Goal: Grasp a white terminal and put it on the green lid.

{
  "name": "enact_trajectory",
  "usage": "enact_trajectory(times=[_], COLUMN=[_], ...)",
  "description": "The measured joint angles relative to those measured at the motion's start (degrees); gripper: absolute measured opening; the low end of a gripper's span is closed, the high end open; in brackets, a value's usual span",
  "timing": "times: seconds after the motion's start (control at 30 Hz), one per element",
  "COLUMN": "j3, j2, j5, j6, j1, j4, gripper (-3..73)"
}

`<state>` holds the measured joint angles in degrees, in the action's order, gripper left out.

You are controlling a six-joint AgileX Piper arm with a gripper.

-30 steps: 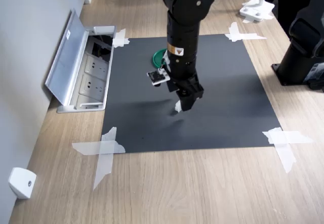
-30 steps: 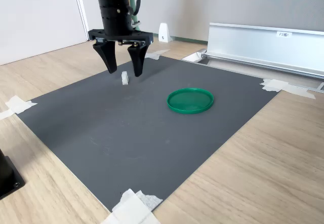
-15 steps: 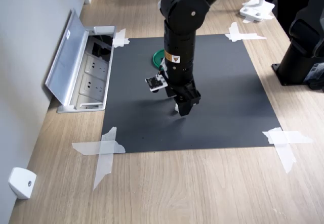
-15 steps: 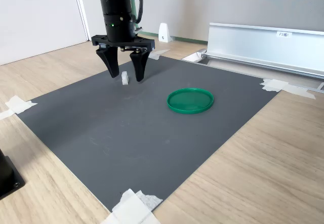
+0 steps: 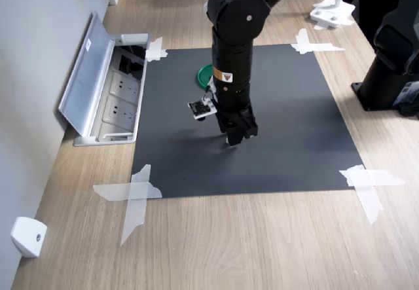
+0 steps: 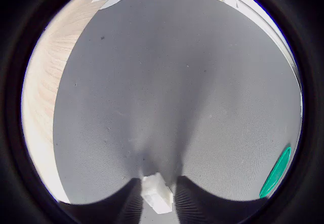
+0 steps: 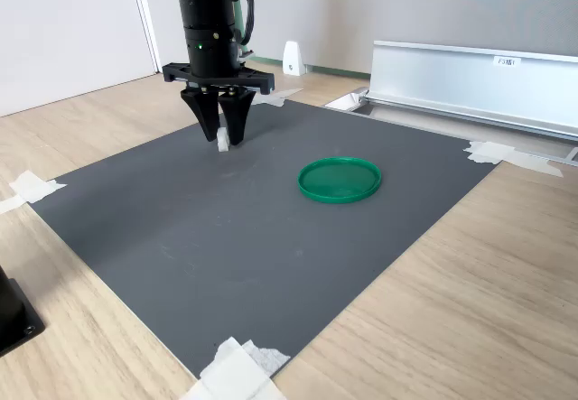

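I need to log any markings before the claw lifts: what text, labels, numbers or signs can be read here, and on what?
None can be read.
Yellow warning sticker on the arm in the first exterior view: a triangle sign shows, its text too small.
Small white label on the silver flap in the second exterior view: blurred.
Small label on the same flap in the first exterior view: unreadable.

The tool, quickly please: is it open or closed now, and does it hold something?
Tool: half open, still closing on the white terminal, which sits between the fingers and is still down on the black mat.
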<state>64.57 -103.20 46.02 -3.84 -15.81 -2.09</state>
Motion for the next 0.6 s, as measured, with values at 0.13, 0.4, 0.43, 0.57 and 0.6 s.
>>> enact_trajectory(times=[0.13,0.4,0.43,0.57,0.6], j3=[0.00,0.00,0.00,0.00,0.00], j2=[0.00,0.54,0.99,3.92,4.58], j5=[0.05,2.06,2.72,5.64,6.24], j6=[0.00,-2.58,-3.38,-6.43,-7.48], j1=[0.00,0.06,0.15,2.51,3.56], j4=[-0.06,-0.11,-0.18,-0.32,-0.32], gripper=[9.2,8.5,8.5,8.5,8.5])
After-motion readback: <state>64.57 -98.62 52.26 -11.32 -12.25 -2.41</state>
